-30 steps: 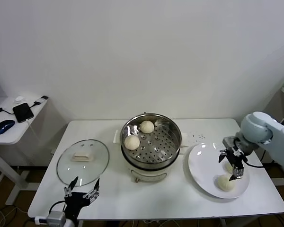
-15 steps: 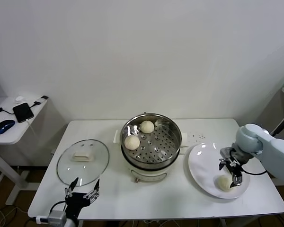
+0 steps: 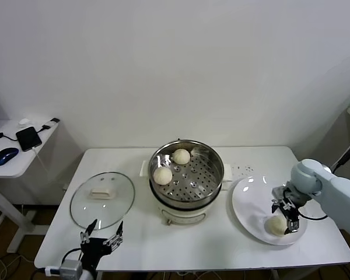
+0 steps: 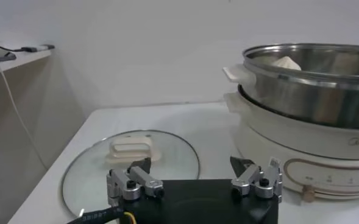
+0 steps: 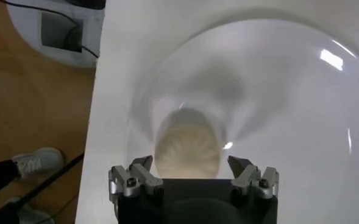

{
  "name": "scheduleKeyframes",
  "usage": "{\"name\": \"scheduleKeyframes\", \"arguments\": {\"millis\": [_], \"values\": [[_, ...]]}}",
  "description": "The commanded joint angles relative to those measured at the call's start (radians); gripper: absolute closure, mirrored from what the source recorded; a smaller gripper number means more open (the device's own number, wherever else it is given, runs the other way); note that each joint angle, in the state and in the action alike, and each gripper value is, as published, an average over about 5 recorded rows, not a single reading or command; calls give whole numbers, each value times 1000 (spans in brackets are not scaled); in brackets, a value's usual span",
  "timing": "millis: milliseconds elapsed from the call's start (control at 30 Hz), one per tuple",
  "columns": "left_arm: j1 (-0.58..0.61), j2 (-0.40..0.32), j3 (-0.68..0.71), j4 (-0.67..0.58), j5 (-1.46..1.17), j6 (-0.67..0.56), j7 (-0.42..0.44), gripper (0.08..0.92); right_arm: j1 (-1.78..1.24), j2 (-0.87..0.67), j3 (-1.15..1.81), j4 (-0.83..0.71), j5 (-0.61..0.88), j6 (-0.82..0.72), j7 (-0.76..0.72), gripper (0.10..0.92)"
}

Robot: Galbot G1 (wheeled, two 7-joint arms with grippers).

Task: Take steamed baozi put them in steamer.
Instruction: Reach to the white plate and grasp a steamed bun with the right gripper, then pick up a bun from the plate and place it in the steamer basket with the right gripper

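Cream-white baozi (image 5: 188, 151) seen between black right gripper (image 5: 193, 175) fingers, on glossy white plate (image 5: 301, 122); steamer (image 3: 186, 178) shiny steel, perforated.

From my head view, the right gripper (image 3: 284, 214) covers part of the bun on the plate (image 3: 250, 201), and I cannot tell from there whether a second bun lies behind it. My right wrist view cuts off the near side of that baozi (image 5: 188, 148) behind the gripper body, and the plate runs out of frame. In my left wrist view the steamer (image 4: 325, 85) is cropped at the frame edge, its wall hides all but the top of one bun (image 4: 285, 63), and the glass lid (image 4: 130, 164) is partly hidden behind the left gripper (image 4: 194, 182).
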Motion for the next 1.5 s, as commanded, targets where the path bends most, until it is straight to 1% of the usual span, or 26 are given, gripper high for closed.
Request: {"name": "scheduleKeyframes", "arguments": {"millis": [33, 533, 633, 767, 900, 967, 1067, 1167, 1300, 1433, 1500], "values": [[2, -8, 0, 0, 1, -1, -1, 177, -18, 8, 12, -16, -14, 6, 6, 203], [1, -8, 5, 1, 2, -3, -2, 177, -48, 13, 32, -17, -39, -7, 13, 204], [1, -7, 4, 1, 2, -3, -2, 177, -51, 13, 33, -15, -38, -15, 16, 241], [3, -7, 7, 2, 7, -5, -3, 177, -50, 9, 37, -11, -34, -20, 19, 354], [4, -9, 16, 4, 13, -8, -5, 177, -46, 7, 48, -10, -28, -26, 22, 449], [4, -9, 18, 4, 14, -9, -5, 177, -38, 6, 53, -9, -21, -30, 21, 475], [2, -8, 20, 4, 14, -9, -5, 177, -6, 0, 52, -2, -2, -40, 18, 492], [-6, -7, 23, 4, 14, -9, -6, 177, 99, -15, 13, 7, 40, -55, 10, 498], [-19, -8, 32, 4, 20, -12, -9, 177, 324, -27, -89, 23, 130, -82, -17, 498], [-30, -6, 29, 8, 29, -21, -23, 177, 640, 3, -305, 15, 271, -114, -46, 493], [-35, -4, 25, 10, 30, -25, -33, 177, 789, 48, -416, -8, 341, -124, -56, 492]]}}
